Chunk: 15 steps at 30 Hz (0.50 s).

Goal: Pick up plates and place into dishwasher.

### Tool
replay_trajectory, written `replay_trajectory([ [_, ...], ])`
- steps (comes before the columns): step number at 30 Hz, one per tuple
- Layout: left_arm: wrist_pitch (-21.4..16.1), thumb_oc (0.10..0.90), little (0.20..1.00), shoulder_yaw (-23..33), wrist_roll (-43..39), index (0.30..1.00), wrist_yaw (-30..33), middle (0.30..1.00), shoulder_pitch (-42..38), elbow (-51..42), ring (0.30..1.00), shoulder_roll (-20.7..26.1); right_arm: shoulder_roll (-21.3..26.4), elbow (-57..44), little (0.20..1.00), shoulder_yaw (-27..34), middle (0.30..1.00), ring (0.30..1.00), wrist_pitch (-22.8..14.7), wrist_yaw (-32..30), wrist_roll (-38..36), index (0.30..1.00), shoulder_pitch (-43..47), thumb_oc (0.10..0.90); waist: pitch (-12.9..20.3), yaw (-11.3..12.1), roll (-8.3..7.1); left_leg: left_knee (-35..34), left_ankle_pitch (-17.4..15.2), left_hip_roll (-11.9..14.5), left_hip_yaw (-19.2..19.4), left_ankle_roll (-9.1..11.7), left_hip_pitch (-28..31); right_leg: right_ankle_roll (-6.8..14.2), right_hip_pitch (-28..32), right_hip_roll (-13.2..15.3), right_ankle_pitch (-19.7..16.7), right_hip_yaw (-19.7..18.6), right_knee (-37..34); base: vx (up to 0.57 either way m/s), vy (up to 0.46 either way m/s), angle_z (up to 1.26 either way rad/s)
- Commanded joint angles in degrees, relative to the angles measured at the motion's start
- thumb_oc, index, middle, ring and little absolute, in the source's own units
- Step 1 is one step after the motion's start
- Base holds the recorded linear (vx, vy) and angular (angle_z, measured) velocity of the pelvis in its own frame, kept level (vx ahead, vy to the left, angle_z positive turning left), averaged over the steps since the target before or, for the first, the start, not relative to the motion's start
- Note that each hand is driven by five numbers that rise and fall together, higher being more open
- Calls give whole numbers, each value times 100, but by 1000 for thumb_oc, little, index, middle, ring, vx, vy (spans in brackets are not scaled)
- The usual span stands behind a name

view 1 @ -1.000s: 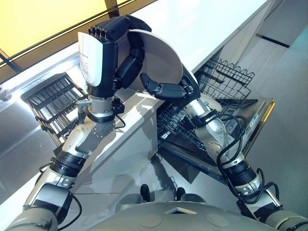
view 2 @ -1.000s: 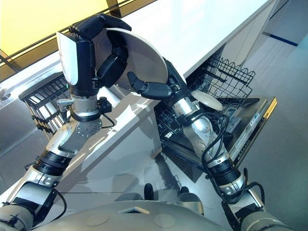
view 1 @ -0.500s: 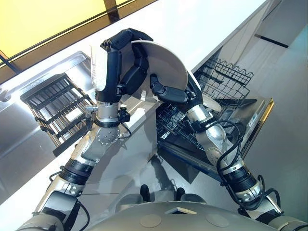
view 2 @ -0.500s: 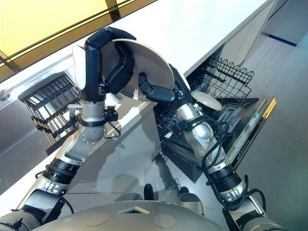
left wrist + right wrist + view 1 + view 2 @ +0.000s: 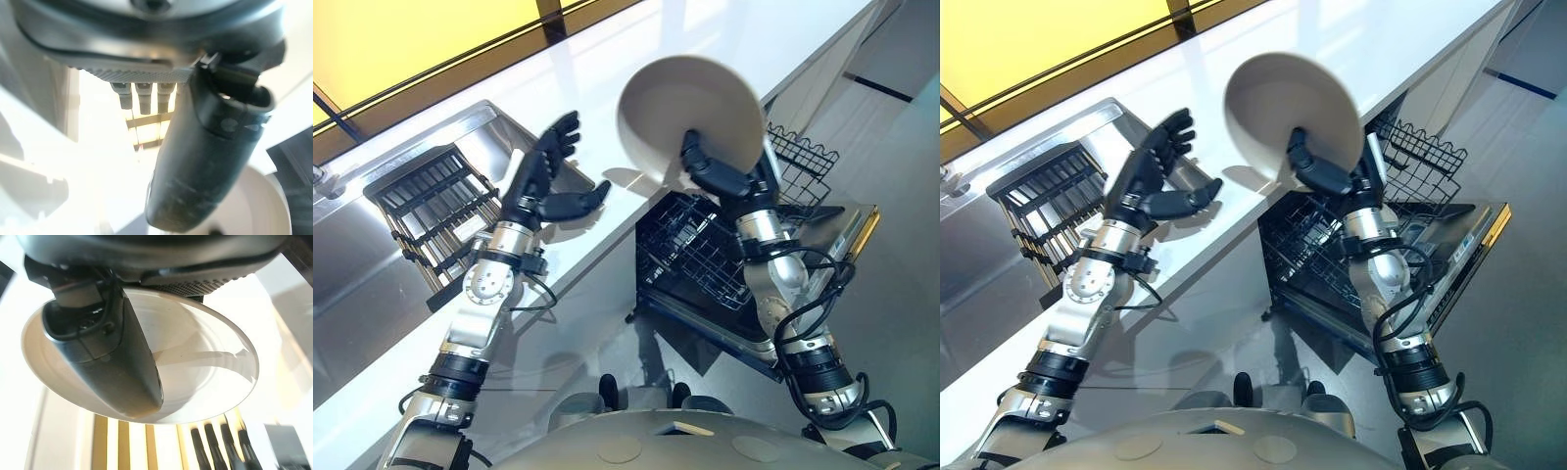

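now the right hand pinches the plate upright, hollow facing me; left hand fingers spread.

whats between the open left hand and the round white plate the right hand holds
Only bare white countertop below the gap between the left hand and round white plate pinched by the right hand, seen in both eye views.

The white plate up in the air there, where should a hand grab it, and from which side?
By its lower rim, from the dishwasher side, where the right hand already pinches the plate: thumb on the concave face, fingers behind. The thin tilted rim suits a pinch.
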<state>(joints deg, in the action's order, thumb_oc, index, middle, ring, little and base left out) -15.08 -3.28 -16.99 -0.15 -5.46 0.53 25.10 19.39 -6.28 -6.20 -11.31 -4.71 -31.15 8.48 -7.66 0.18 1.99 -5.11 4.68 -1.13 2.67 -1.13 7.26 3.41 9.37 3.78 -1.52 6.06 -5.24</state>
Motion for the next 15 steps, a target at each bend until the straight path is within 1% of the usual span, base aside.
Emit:
replay_trajectory([
  [1,-461,800,900,674,-251,900,284,900,-274,259,900,382,121,-198,200,878,300,300,-1256,-872,779,300,596,100,599,152,120,39,-811,-58,-176,-42,169,-64,-237,-266,761,361,544,6,28,6],
  [3,-479,800,900,925,-192,900,309,900,-144,325,900,405,209,-29,200,1162,300,300,-1352,-1267,1191,300,505,100,601,164,129,33,-814,-61,-179,-39,172,-52,-229,-256,761,373,529,9,26,6],
  [5,-504,800,900,1107,-153,900,290,900,-37,381,900,429,286,119,200,1362,300,300,-1336,-1436,1373,300,411,100,597,169,136,25,-815,-59,-182,-34,180,-48,-222,-250,764,382,523,15,28,4],
  [7,-501,800,900,1324,-11,900,287,900,80,472,900,470,431,369,200,1589,300,300,-1235,-1564,1571,300,266,100,594,164,140,11,-814,-63,-185,-31,189,-38,-214,-245,761,380,512,22,45,4],
  [9,-473,800,900,1524,232,900,390,900,211,504,900,545,576,578,200,1821,300,300,-1050,-1719,1942,300,56,100,582,152,145,11,-805,-66,-188,-28,178,-23,-223,-231,752,377,510,15,56,3],
  [11,-481,800,900,1706,567,900,616,900,304,612,900,618,699,819,200,1977,300,300,-864,-1935,2637,300,-139,100,558,125,155,11,-806,-68,-181,-24,169,-11,-239,-217,748,378,518,9,57,3],
  [12,-454,800,900,1758,634,900,681,900,314,634,900,654,755,897,200,2003,300,300,-830,-2004,2843,300,-185,100,549,113,158,11,-805,-67,-177,-25,170,-6,-243,-211,747,381,522,4,59,2],
  [13,-330,800,900,1876,918,900,875,900,344,651,900,722,861,1005,200,2050,300,300,-702,-2213,3451,300,-302,100,523,92,167,11,-798,-66,-172,-29,166,4,-263,-194,743,379,539,0,59,0],
  [14,-304,800,900,1934,1056,900,1013,900,375,692,900,783,937,1073,200,2084,300,300,-640,-2328,3807,300,-382,100,505,77,175,11,-795,-68,-169,-28,162,11,-276,-185,739,383,548,-3,69,-1],
  [15,-259,800,900,2004,1118,900,1063,900,398,730,900,834,1008,1144,200,2116,300,300,-591,-2361,4011,300,-459,100,482,58,186,11,-791,-69,-163,-28,158,18,-293,-177,736,381,562,-5,59,-1],
])
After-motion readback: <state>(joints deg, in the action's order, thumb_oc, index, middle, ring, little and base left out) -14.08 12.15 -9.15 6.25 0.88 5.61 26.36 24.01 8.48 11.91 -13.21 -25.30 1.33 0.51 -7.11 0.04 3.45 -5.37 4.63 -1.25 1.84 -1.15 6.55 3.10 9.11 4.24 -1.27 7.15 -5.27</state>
